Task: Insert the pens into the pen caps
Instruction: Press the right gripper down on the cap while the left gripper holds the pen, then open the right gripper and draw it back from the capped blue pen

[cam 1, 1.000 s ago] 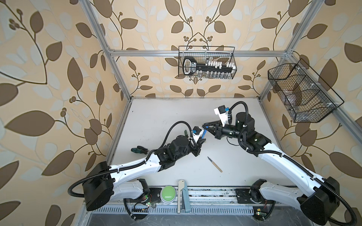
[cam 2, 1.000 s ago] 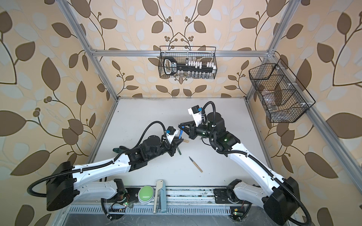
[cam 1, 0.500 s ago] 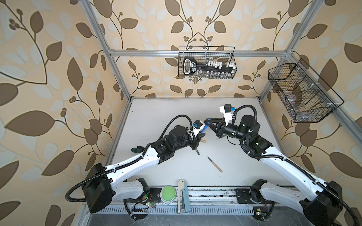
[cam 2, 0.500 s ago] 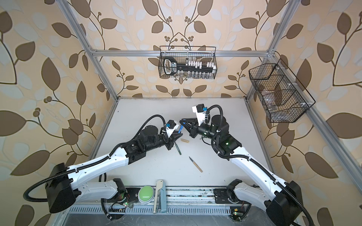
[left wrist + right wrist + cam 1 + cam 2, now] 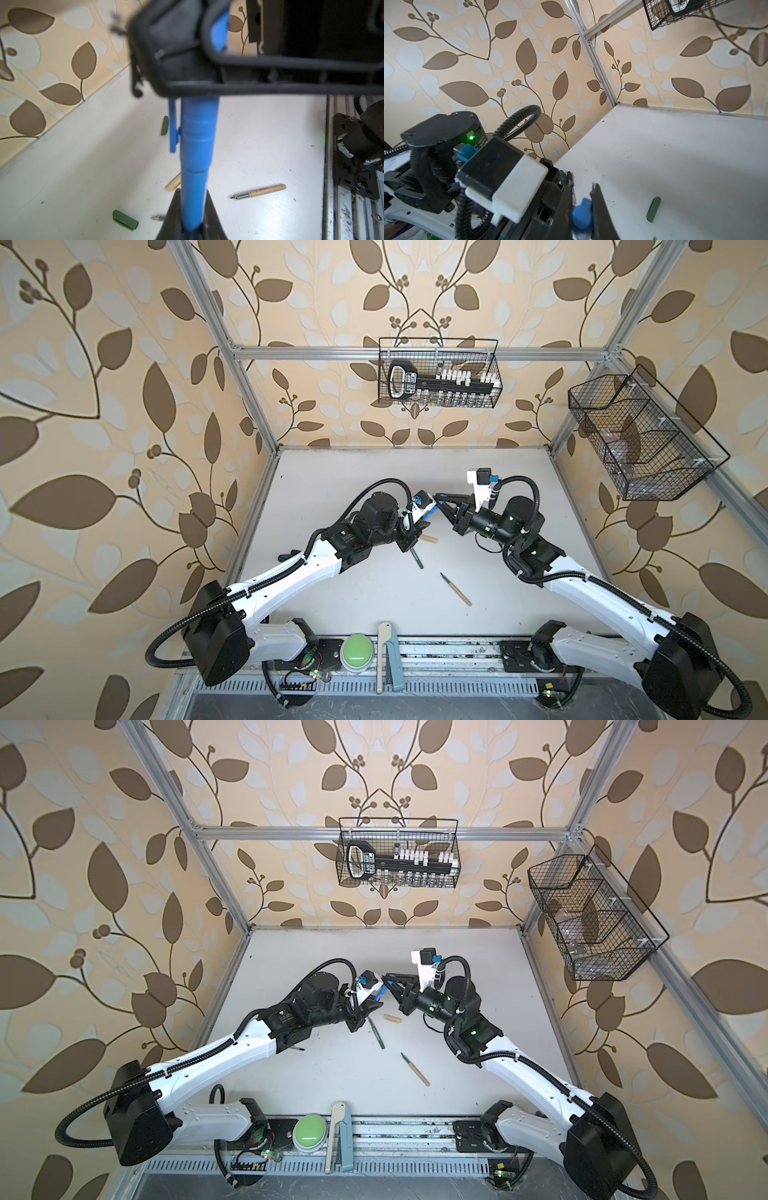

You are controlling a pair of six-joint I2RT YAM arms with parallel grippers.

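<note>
Left tool [image 5: 192, 209] pinches the blue pen [image 5: 193, 193]; right tool [image 5: 582, 200] pinches the blue cap [image 5: 197, 128], which covers the pen's end. Tan pen [image 5: 456, 590] lies on the worktop [image 5: 332, 472].

Bright, even light (blue cap [image 5: 582, 214] blurred).

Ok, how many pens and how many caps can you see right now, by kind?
Pens: 3 (blue plastic pen in the left fingers, dark green pen, tan pen).
Caps: 4 (blue clip cap in the right fingers, tan tube cap, 2 dark green caps).
Total: 7. A dark green end beside the left arm is too hidden to class.
</note>
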